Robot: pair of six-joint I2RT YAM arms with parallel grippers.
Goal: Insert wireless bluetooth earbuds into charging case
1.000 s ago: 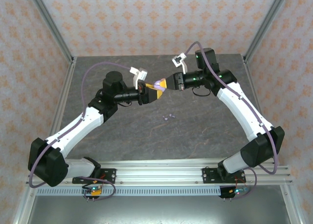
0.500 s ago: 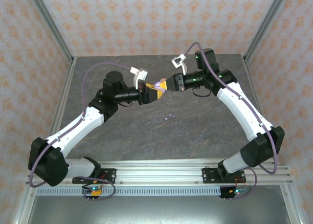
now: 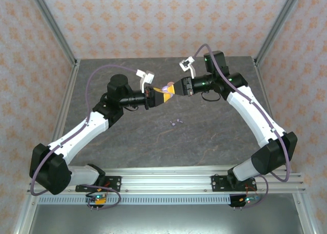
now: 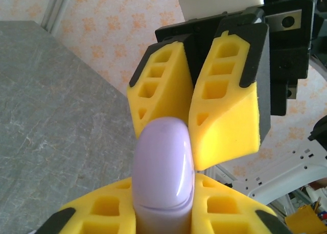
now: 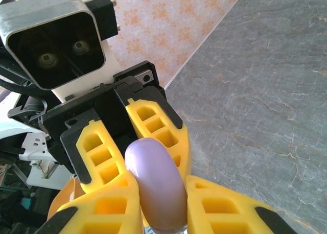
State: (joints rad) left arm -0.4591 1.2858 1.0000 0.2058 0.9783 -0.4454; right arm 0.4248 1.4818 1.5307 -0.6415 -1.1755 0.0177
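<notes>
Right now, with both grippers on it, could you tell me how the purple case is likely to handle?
The purple case looks glossy and rounded, so it may slip between the yellow fingers. Its shell looks rigid and should probably keep its shape under the squeeze. Set down, its curved body could rock or roll.

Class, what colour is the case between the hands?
The case is light purple; best in left wrist view.

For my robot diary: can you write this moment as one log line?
left gripper: shut on purple case | right gripper: shut on purple case | earbuds: loose on table
</notes>
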